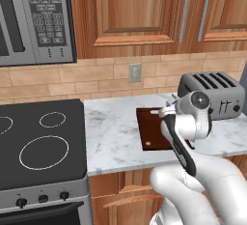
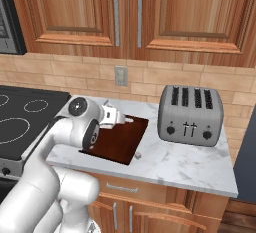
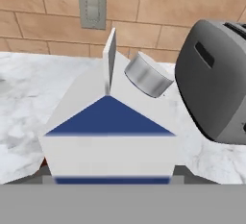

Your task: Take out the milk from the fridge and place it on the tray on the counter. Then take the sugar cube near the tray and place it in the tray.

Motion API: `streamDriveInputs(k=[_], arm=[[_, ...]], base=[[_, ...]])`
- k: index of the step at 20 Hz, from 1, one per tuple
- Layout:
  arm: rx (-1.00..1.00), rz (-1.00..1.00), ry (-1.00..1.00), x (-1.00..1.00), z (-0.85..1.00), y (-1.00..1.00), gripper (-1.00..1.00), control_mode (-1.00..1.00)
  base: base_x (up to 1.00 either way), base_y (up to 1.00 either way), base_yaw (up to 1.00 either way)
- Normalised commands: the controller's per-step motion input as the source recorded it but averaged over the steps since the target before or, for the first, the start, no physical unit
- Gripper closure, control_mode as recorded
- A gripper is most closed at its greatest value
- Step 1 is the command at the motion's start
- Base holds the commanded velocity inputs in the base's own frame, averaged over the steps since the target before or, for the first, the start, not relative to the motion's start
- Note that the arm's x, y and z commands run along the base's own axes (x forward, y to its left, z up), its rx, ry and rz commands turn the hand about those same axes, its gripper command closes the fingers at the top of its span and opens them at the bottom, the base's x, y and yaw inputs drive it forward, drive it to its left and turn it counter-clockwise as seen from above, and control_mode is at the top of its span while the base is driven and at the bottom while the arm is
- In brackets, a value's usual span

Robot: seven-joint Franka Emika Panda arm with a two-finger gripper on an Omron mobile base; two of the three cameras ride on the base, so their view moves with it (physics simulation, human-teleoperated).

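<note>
The milk (image 3: 108,141), a white gable-topped carton with a blue patch and a grey cap, sits close in the hand view and hides the fingertips. My gripper (image 2: 119,119) (image 1: 161,111) is shut on it, just over the far part of the dark brown tray (image 2: 122,142) (image 1: 152,127) on the marbled counter (image 2: 185,164) (image 1: 113,137). The tray's pale slot (image 1: 147,143) shows at its near left corner. A tiny white sugar cube (image 2: 138,155) lies on the counter beside the tray's near right edge. The dark panel (image 2: 248,147) at the far right looks like the fridge's side.
A silver toaster (image 2: 190,115) (image 1: 212,93) (image 3: 214,98) stands right of the tray. The black stovetop (image 1: 38,142) with white rings lies to the left, with the microwave (image 1: 34,19) above it. A wall outlet (image 3: 92,3) and wooden cabinets (image 2: 130,12) are behind.
</note>
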Motion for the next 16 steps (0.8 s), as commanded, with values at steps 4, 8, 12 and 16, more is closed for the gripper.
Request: streamDriveInputs(k=[4, 8, 12, 16], arm=[[0.00, 0.00, 0.03, 0.17, -0.38, 0.00, 1.00, -1.00], [0.00, 0.00, 0.00, 0.47, -0.56, 0.00, 1.00, -1.00], [0.00, 0.00, 0.01, 0.42, -0.38, 0.00, 1.00, -1.00], [0.00, 0.00, 0.00, 0.25, -0.15, 0.00, 1.00, -1.00]], base=[[0.00, 0.00, 0.00], [0.00, 0.00, 0.00], [0.00, 0.00, 0.00], [0.00, 0.00, 0.00]])
